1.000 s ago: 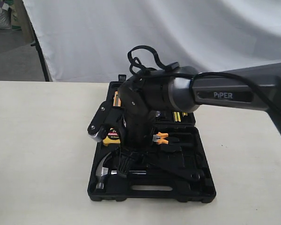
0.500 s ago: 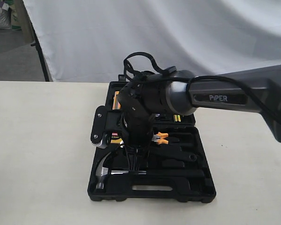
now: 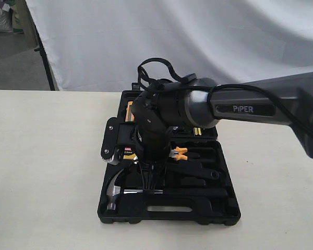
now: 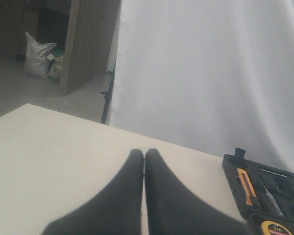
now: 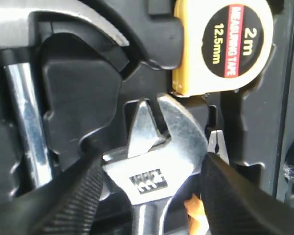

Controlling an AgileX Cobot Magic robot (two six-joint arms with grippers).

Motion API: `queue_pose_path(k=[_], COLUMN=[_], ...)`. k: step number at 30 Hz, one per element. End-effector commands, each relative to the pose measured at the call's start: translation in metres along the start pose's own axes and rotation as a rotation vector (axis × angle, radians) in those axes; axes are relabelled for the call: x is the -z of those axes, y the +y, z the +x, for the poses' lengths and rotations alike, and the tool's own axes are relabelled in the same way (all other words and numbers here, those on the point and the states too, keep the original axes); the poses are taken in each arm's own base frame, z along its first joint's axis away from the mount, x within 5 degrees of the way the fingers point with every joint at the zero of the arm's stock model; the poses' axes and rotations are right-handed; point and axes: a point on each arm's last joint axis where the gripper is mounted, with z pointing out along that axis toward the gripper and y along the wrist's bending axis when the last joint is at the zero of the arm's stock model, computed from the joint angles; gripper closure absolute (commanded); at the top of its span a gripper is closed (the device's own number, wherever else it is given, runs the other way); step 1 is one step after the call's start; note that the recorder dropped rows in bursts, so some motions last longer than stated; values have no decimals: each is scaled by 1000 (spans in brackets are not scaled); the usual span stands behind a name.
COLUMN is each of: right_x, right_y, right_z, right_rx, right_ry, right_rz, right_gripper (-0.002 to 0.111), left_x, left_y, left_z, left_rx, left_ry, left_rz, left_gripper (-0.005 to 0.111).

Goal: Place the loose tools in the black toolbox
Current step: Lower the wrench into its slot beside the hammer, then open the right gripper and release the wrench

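Observation:
The black toolbox (image 3: pixel 167 216) lies open on the table. My right gripper (image 3: pixel 148 179) points down at a slant into its near half. The right wrist view shows my right gripper (image 5: pixel 151 155) shut across the silver head of the adjustable wrench (image 5: pixel 157 161), both pads touching it. The wrench's black handle (image 3: pixel 198 171) runs right over the box recesses (image 5: pixel 78 98). The claw hammer (image 3: pixel 113 192) lies in the front-left recess, its steel shaft (image 5: pixel 27 122) beside my finger. No small tape roll shows. My left gripper (image 4: pixel 144 154) is shut on nothing above bare table, left of the toolbox (image 4: pixel 235 186).
A yellow tape measure (image 3: pixel 126 152) (image 5: pixel 223 44) sits in the box just beyond the wrench head. Orange-handled pliers (image 3: pixel 180 152) lie right of my wrist. An orange knife (image 4: pixel 246 183) rests in the far half. A white curtain hangs behind the table.
The right wrist turned and straightened over the box. The wrench handle swung from a diagonal near the front right up to a level line across the box's middle. Since half a second ago, nothing moved.

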Motion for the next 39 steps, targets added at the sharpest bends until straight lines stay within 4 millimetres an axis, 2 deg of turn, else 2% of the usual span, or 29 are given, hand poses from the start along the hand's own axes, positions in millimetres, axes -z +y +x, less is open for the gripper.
queue_pose_path(k=[1,4,7,9,19,24,26,31,36,39], right_x=[2,2,3,5,9,9,9,10,3,-19], right_y=[-3,-3,-3,-4,-9,-12,-13,-16,-17,-10], right_z=[0,1,1,1,2,2,0,-6,-5,1], right_rx=[-8,-26,-26,-28,-7,-32,-46,-51,-128,-175], right_ry=[-7,-1,3,-1,1,2,-23,-88,-101,-49], right_rz=[17,14,21,25,69,104,117,148,140,66], right_gripper=[87,62,50,48,48,57,68,109,109,109], left_x=[0,0,0,0,0,0,0,0,0,0], left_y=[1,1,1,1,1,1,1,1,1,1], left_z=[-2,-2,-2,-2,-2,-2,-2,-2,-2,-2], left_rx=[0,0,0,0,0,0,0,0,0,0], left_ry=[-20,-20,-20,-20,-20,-20,-20,-20,-20,-20], left_rz=[-21,-21,-21,-21,-21,-21,-21,-21,-21,-21], left_gripper=[106,106,106,106,106,106,106,106,106,106])
